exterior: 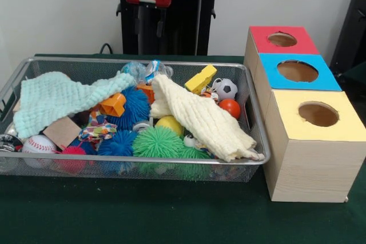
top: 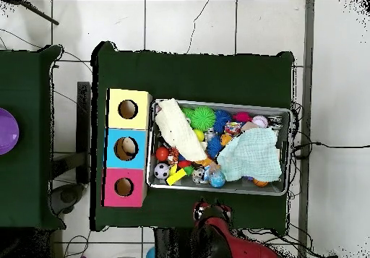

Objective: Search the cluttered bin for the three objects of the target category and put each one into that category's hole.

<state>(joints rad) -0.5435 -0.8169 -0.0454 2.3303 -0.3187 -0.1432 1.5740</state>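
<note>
Jaws unreadable; gripper [exterior: 148,27] behind bin [exterior: 251,135].

Tabletop [exterior: 171,215]: dark green. Bin [exterior: 137,167]: silver wire mesh. Box tops: red [exterior: 283,39], blue [exterior: 298,71], yellow [exterior: 317,115]; sides pale wood grain. Cloths: mint green [exterior: 54,98], cream [exterior: 200,118]. Spiky balls: blue [exterior: 134,107], green [exterior: 157,141]. Soccer ball [exterior: 226,88]: black-and-white.

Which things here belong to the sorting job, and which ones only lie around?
Belong to the job:
- wire mesh bin full of toys
- three wooden boxes with round holes: red top, blue top, yellow top

Only lying around:
- purple round object on the side table
- mint green cloth and cream cloth covering toys
</note>
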